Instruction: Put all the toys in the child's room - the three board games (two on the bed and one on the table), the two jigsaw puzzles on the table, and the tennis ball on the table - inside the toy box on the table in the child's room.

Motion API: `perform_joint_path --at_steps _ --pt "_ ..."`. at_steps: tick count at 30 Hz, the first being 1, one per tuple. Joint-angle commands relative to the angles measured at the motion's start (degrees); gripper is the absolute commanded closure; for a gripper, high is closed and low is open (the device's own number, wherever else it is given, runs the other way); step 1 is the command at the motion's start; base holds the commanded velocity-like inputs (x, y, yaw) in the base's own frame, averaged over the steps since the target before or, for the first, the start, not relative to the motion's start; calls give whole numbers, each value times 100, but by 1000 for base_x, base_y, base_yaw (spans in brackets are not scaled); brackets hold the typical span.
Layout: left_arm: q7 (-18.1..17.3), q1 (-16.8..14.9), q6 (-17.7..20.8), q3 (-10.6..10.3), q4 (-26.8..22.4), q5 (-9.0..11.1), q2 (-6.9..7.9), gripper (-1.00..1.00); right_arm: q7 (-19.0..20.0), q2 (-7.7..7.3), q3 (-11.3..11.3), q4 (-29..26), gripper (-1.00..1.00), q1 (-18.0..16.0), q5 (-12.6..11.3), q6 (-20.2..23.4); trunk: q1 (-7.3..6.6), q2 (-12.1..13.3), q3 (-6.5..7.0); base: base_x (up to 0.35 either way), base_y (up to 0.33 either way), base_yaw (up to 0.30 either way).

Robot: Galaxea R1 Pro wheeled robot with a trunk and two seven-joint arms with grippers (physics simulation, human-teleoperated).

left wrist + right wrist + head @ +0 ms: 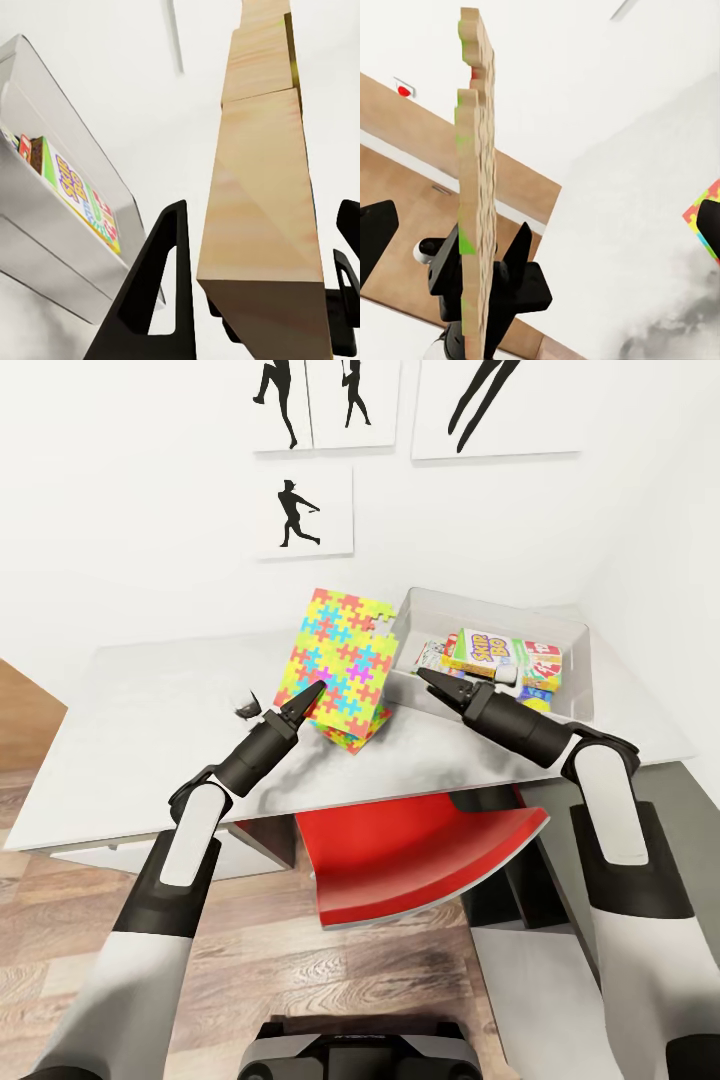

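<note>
Between the fingers of the left gripper (308, 696), one jigsaw puzzle (340, 655) stands nearly upright above the table (140, 700), its bright pink, yellow, blue and green face turned toward the head camera; the left wrist view shows its pale wooden edge (262, 195) running straight out between the two black fingers (161, 285), which are closed on its lower part. Just below those fingertips a second jigsaw puzzle (352, 728) lies flat on the table, partly hidden by the raised one. Right of the upright puzzle, the right gripper (432, 682) points at it with its fingers spread apart and holding nothing, the tips just short of the puzzle's edge. Beyond that gripper's fingers sits the single toy box (570, 660), a light-grey tray, touching or nearly touching the raised puzzle's upper corner. Inside it I count at least two board games: a Skip-Bo box (487, 651) on top, and a Monopoly box (542, 663) just beside it.
</note>
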Motion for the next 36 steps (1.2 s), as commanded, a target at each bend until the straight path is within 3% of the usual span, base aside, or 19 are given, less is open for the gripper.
perform_joint_path --at_steps 1,14,36 --pt "5 -3 46 3 -2 45 -2 100 28 -3 26 2 -100 -3 33 -9 3 -9 -7 0 0 0" --pt "7 -5 45 -1 -6 40 -2 100 -12 4 180 5 -100 -2 69 -86 3 -9 -7 0 0 0" --pt "208 -25 51 -12 8 28 -4 100 -276 186 337 -3 -100 -94 120 -93 3 -9 -7 0 0 0"
